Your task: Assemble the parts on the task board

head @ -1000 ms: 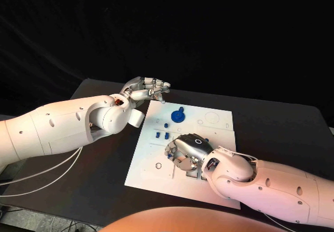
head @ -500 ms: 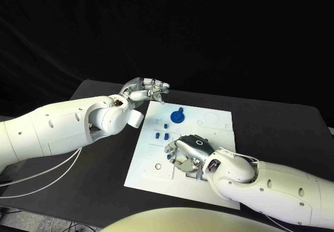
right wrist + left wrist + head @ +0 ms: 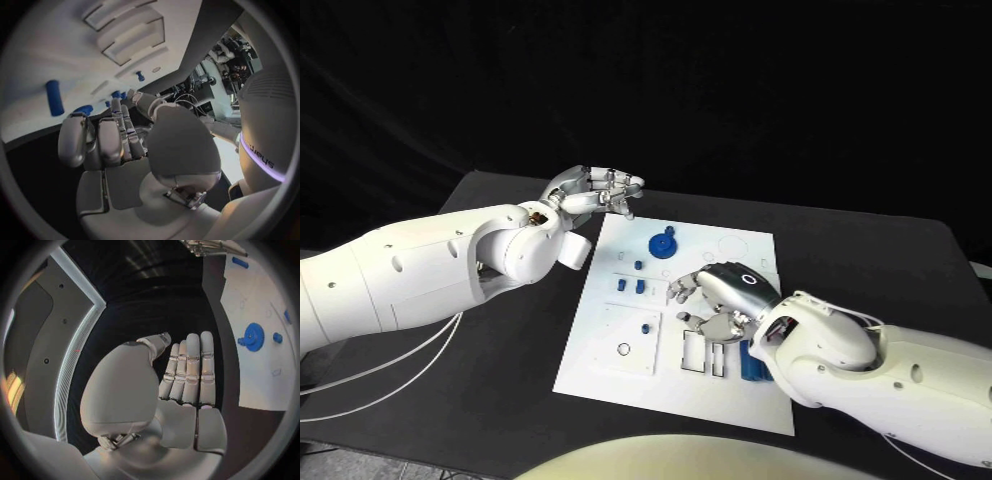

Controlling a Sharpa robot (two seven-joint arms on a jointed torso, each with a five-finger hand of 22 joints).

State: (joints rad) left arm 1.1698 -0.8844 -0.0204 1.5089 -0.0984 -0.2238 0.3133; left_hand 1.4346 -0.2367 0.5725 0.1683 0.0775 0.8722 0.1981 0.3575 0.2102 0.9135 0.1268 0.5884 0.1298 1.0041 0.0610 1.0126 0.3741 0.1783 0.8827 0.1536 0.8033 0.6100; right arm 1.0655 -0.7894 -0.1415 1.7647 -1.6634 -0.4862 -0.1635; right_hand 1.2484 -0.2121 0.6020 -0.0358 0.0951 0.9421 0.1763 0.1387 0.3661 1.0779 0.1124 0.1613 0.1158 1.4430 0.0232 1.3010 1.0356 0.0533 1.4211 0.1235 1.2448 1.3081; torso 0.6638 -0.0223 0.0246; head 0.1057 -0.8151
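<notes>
Right hand: the right hand (image 3: 723, 300) hung over the near-middle of the task board (image 3: 610, 358), fingers curled down and apart; nothing was seen in it, though the underside of the palm was hidden.
Left hand: the left hand (image 3: 596, 190) sat off the board's far left corner over the black table (image 3: 488, 345), fingers straight and together in its wrist view, holding nothing.
Part in play, at a guess: a small blue peg; a blue bar (image 3: 753, 369) lay on the board just beside the right wrist, on the side toward the robot.
The bar's axis: long axis ran roughly near-to-far along the board; neither end looked different from the other.
Slots: rectangular recesses (image 3: 695, 352) lay just beside the bar, toward the left arm, under the right hand's fingers.
Nearer hand: the right one by a wide margin; the left was well apart.
Other parts: a blue gear (image 3: 666, 242) stood at the far end; small blue pegs (image 3: 629, 286) between it and the right hand.
Coming move, judged: move right and away from the robot to reach the small blue peg.
</notes>
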